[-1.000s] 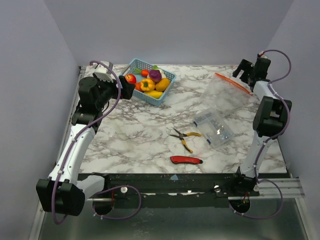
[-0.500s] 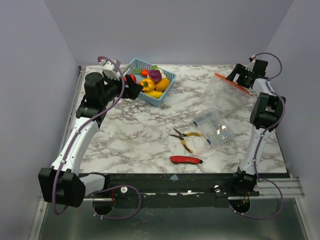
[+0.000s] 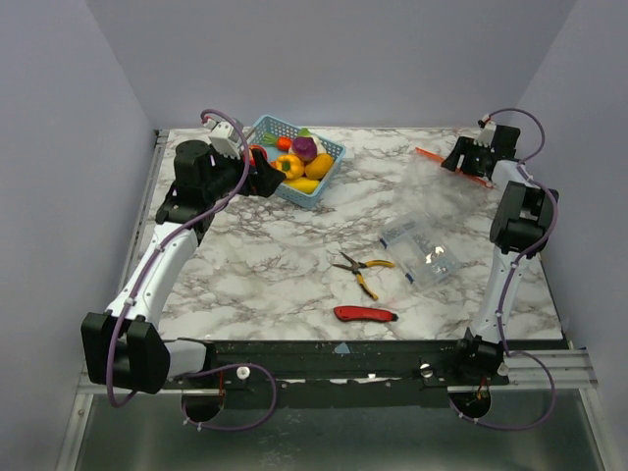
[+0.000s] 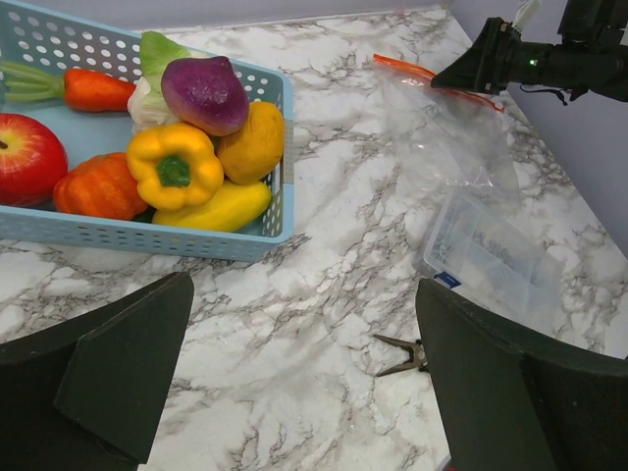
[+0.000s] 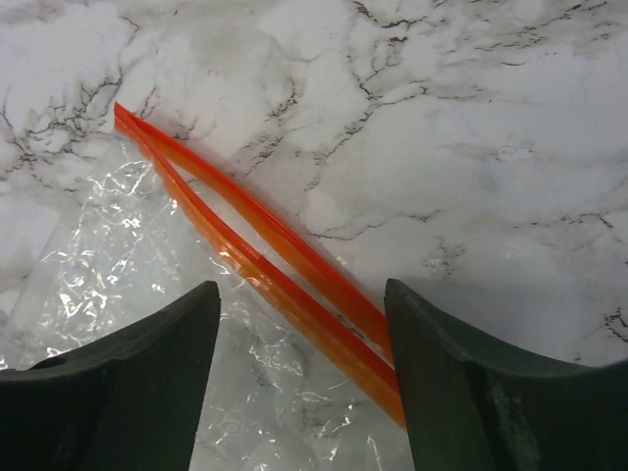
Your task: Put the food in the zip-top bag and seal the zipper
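The food [image 3: 297, 162] lies in a light blue mesh basket [image 3: 319, 191] at the back left: a red apple [image 4: 25, 157], a carrot [image 4: 93, 90], a purple vegetable [image 4: 204, 93], a yellow pepper [image 4: 175, 167] and other orange and yellow pieces. My left gripper [image 3: 263, 177] is open and empty, just at the basket's near-left side. The zip-top bag [image 3: 437, 182] lies flat at the back right. Its zipper [image 5: 265, 245] shows two red-orange strips, slightly parted. My right gripper [image 5: 304, 383] is open, its fingers straddling the zipper just above it.
A stiff clear packet with a white-blue label [image 3: 420, 250] lies right of centre. Yellow-handled pliers [image 3: 361, 267] and a red-handled utility knife [image 3: 365, 314] lie near the front middle. Walls close the left, back and right sides.
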`<state>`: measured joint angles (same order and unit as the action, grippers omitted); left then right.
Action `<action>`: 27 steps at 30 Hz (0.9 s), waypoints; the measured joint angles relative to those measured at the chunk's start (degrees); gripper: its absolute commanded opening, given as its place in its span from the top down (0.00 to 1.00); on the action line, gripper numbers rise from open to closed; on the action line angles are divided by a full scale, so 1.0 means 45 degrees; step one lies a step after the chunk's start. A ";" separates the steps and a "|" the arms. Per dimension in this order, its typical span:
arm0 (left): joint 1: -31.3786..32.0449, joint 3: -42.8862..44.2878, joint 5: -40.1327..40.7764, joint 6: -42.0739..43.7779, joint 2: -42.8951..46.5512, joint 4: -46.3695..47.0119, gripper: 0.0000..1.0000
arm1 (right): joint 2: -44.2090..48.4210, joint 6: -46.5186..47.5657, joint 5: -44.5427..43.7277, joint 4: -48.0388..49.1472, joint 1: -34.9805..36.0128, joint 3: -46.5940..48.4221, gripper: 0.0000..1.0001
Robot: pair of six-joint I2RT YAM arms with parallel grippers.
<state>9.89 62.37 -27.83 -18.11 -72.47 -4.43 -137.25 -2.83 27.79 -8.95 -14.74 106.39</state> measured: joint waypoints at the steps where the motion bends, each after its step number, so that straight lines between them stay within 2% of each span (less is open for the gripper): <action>1: 0.0005 0.0000 -0.0029 -0.0024 -0.0005 0.0000 0.02 | 0.0000 0.0189 -0.0107 0.0000 0.0039 -0.0019 0.35; 5: 0.0058 0.0005 -0.0073 -0.0058 -0.0044 0.0000 0.01 | 0.0000 0.1146 -0.1234 0.0039 0.0389 -0.0044 0.45; 11: 0.0083 0.0180 -0.0233 -0.0131 -0.0355 -0.0073 0.01 | 0.0000 0.1982 -0.2647 0.0155 0.1059 -0.0049 0.67; 13: 0.0097 0.0214 -0.0272 -0.0131 -0.0379 -0.0121 0.01 | 0.0000 0.2089 -0.2939 0.0180 0.1219 -0.0049 0.70; 16: 0.0141 0.0219 -0.0301 -0.0126 -0.0379 -0.0228 0.01 | 0.0000 0.2176 -0.3196 0.0199 0.1326 -0.0029 0.79; 19: 0.0165 0.0228 -0.0301 -0.0121 -0.0379 -0.0330 0.01 | 0.0000 0.2176 -0.3288 0.0185 0.1341 0.0083 0.95; 21: 0.0165 0.0262 -0.0301 -0.0117 -0.0379 -0.0384 0.01 | 0.0000 0.1977 -0.3395 0.0160 0.1341 0.0282 0.99; 22: 0.0165 0.0282 -0.0301 -0.0117 -0.0379 -0.0389 0.01 | 0.0000 0.1817 -0.3502 0.0141 0.1341 0.0374 0.96; 25: 0.0165 0.0389 -0.0306 -0.0126 -0.0379 -0.0393 0.01 | 0.0034 0.0675 -0.4328 -0.0083 0.1350 0.0835 0.54; 27: 0.0165 0.0457 -0.0321 -0.0126 -0.0379 -0.0393 0.01 | 0.0185 -0.0408 -0.5323 -0.0413 0.1360 0.0991 0.39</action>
<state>10.63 64.42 -29.28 -18.68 -74.17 -6.20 -136.42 -4.67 3.84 -10.81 -8.62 110.85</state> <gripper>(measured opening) 0.984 0.404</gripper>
